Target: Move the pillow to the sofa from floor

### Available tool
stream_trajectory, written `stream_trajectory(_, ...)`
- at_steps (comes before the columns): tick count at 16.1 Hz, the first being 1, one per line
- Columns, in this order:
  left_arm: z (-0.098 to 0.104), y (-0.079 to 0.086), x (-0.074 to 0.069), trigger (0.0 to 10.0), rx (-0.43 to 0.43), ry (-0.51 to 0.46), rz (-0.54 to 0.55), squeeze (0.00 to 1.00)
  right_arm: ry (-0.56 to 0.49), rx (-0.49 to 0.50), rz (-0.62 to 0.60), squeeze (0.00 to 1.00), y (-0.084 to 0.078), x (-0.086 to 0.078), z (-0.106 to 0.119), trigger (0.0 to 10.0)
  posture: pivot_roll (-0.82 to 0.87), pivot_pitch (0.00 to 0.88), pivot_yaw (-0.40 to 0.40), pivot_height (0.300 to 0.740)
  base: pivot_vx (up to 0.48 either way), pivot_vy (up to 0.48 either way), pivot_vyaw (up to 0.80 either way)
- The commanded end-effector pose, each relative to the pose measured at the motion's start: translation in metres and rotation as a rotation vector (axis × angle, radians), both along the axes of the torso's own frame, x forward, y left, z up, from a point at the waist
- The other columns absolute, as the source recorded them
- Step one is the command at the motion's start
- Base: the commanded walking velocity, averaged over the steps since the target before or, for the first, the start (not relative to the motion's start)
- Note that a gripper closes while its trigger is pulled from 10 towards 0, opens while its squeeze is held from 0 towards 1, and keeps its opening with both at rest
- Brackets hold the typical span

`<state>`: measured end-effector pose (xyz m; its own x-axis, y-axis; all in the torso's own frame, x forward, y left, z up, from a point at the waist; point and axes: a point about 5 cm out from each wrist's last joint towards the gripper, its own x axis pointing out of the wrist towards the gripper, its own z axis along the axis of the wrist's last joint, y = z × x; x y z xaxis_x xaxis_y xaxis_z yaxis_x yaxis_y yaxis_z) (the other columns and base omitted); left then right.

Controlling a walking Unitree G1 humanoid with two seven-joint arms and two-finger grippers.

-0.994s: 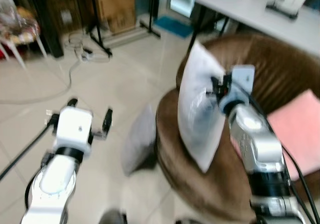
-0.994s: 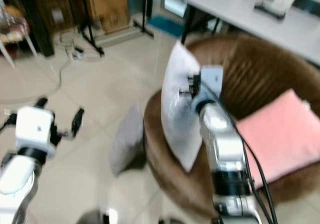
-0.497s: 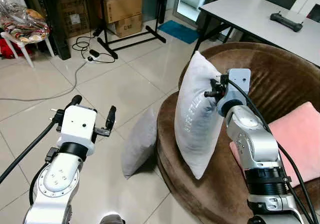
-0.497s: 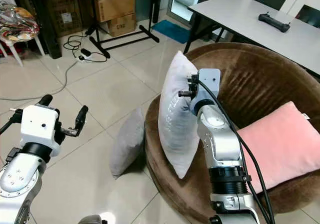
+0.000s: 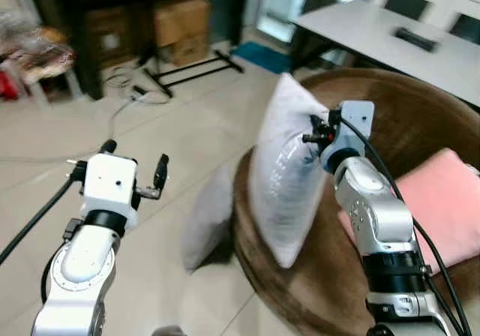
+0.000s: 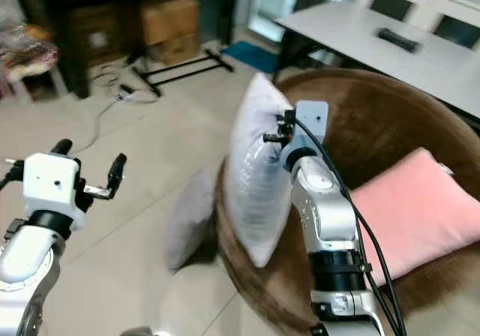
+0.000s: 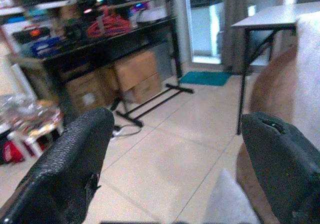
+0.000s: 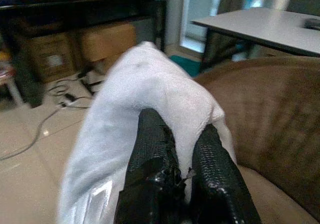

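While hanging idle at lower left of frame, fingers spread apart on nothing: left gripper [image 5: 135, 172], far from the work. At lower centre, leaning on the sofa's [image 5: 420, 118] outer edge on the floor: grey pillow [image 5: 206, 220]. At centre, hoisted upright over the brown rim, long axis vertical: white pillow [image 5: 283, 172], pinched near its top edge between the closed fingers of the right gripper [image 8: 172, 156], seat directly beyond. At right: pink pillow [image 5: 442, 197] already on the cushion.

Right gripper [image 8: 181, 149] pinches the top edge of the white pillow [image 8: 130, 99]; brown sofa [image 8: 270, 114] beside it, grey table [image 8: 260, 29] beyond.
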<state>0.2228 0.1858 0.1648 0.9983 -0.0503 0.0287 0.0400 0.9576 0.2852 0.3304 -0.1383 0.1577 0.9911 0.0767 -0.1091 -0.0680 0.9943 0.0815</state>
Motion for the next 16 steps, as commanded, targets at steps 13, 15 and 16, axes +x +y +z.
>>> stream_trajectory(13,-0.002,-0.0036,0.0023,10.0,-0.018,0.014,-0.025,0.0,-0.064,-0.015,0.003,0.0,-0.0093,0.0056,0.0112,10.0,0.2,0.0,-0.113,0.74,0.298,0.0,-0.46)
stream_trajectory(15,-0.0022,-0.0048,0.0016,10.0,-0.015,0.016,-0.028,0.0,-0.068,-0.017,0.015,0.0,-0.0086,0.007,0.0116,10.0,0.21,0.0,-0.115,0.74,0.294,0.0,0.0)
stream_trajectory(16,-0.0027,-0.0061,0.0004,10.0,-0.003,0.023,-0.031,0.0,-0.071,-0.026,0.041,0.0,-0.0063,0.0083,0.0136,10.0,0.21,0.0,-0.116,0.74,0.0,0.0,0.0)
